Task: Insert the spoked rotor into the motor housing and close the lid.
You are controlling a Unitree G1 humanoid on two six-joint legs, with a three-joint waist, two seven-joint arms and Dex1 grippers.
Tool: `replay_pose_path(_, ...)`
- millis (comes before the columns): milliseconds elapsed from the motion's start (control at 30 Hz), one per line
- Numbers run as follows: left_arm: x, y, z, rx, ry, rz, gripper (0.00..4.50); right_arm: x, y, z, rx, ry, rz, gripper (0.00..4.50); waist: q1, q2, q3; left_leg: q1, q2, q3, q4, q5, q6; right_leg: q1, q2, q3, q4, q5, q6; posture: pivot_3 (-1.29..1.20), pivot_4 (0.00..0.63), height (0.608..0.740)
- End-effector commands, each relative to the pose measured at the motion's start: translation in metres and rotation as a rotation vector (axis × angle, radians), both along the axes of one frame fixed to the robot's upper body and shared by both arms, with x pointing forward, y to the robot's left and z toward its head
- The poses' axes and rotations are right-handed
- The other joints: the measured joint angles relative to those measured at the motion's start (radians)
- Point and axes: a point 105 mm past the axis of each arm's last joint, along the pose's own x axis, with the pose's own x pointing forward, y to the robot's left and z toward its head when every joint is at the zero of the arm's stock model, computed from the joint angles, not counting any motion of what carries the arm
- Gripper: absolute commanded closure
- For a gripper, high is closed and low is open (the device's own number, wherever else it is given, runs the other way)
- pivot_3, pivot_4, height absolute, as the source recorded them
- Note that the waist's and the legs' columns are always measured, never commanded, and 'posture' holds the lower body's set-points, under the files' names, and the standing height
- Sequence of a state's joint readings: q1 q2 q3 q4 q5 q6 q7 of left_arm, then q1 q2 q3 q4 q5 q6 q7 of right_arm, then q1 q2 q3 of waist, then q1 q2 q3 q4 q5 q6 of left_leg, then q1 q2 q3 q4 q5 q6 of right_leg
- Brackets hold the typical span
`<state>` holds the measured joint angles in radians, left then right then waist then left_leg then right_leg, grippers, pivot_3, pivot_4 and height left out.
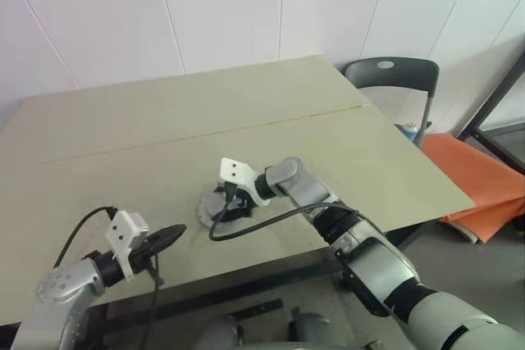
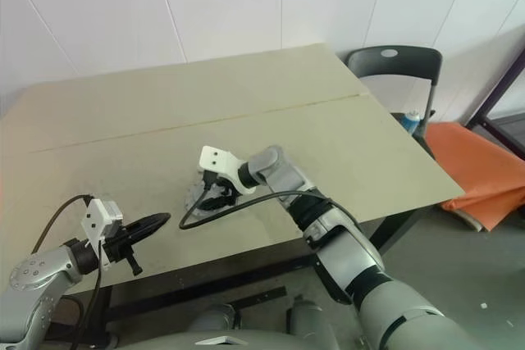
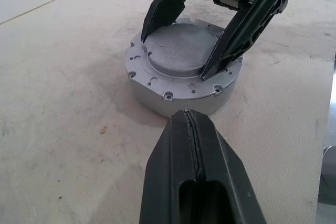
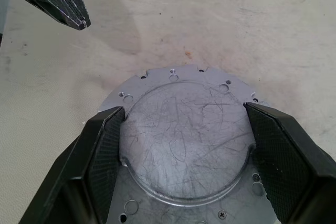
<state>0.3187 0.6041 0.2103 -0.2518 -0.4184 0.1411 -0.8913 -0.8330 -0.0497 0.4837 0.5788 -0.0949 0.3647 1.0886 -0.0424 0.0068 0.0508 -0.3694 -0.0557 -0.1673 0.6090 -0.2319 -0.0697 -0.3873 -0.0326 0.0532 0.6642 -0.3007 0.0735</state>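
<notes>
The motor housing (image 3: 178, 97) is a round silver-grey body with a holed flange, standing on the table near the front middle. The lid (image 4: 184, 145), a scratched flat grey disc, lies on top of it. My right gripper (image 4: 184, 111) reaches down over the housing and is shut on the lid, one black finger (image 3: 165, 6) against each side of its edge. My left gripper (image 1: 180, 232) is shut, hovers a short way to the left of the housing and points at it. The spoked rotor is hidden.
The beige table (image 1: 164, 120) has a seam running across it, and its front edge is close to my arms. A black cable (image 1: 262, 220) loops off my right wrist beside the housing. A grey chair (image 1: 394, 79) and an orange object (image 1: 484, 178) stand to the right, off the table.
</notes>
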Motion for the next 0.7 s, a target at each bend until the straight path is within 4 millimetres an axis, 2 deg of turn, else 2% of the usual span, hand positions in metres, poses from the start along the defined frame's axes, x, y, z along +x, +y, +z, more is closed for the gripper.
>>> replay_pose_path(33, 0.003, 0.000, 0.005, 0.013, -0.032, -0.007, 4.50, 0.000, -0.012, -0.029, -0.095, 0.036, -0.050, 1.27, -0.001, 0.000, -0.001, 0.000, 0.000, 0.000, 0.000, 0.000, 0.000, 0.000, 0.000, 0.000, 0.000, 0.000, 0.000, 0.00, 0.000, 0.740)
replay_pose_path(133, 0.004, -0.002, 0.005, 0.014, -0.037, -0.007, 4.50, 0.002, -0.015, -0.037, -0.083, 0.054, -0.097, 1.27, -0.002, 0.001, -0.001, 0.003, 0.001, 0.000, 0.000, 0.000, 0.000, 0.003, 0.001, 0.000, 0.001, 0.000, 0.000, 0.00, 0.000, 0.740)
replay_pose_path(233, 0.008, -0.005, 0.006, 0.010, -0.050, -0.014, 4.50, -0.004, -0.021, -0.052, -0.098, 0.078, -0.093, 1.27, -0.002, 0.004, -0.002, 0.017, 0.002, 0.000, -0.002, -0.001, -0.002, 0.015, 0.001, 0.000, 0.000, -0.004, 0.003, 0.00, 0.000, 0.740)
replay_pose_path(333, 0.012, -0.010, 0.008, 0.006, -0.061, -0.030, 4.50, -0.008, -0.028, -0.062, -0.118, 0.093, -0.089, 1.27, -0.002, 0.009, -0.007, 0.019, 0.002, 0.000, -0.001, -0.002, -0.004, 0.016, 0.000, 0.000, 0.000, -0.004, 0.003, 0.00, 0.000, 0.740)
replay_pose_path(533, 0.028, -0.019, 0.013, -0.017, -0.089, -0.063, 4.50, -0.004, -0.031, -0.061, -0.123, 0.088, -0.095, 1.27, -0.001, 0.010, -0.010, 0.019, 0.002, -0.001, -0.001, -0.002, -0.004, 0.017, -0.002, 0.000, 0.000, -0.004, 0.003, 0.00, 0.000, 0.740)
replay_pose_path(700, 0.052, -0.029, 0.013, -0.052, -0.099, -0.080, 4.50, -0.003, -0.028, -0.056, -0.115, 0.074, -0.087, 1.27, 0.000, 0.010, -0.013, 0.019, 0.001, -0.001, -0.001, -0.001, -0.001, 0.016, 0.000, 0.000, 0.000, -0.004, 0.003, 0.00, 0.000, 0.740)
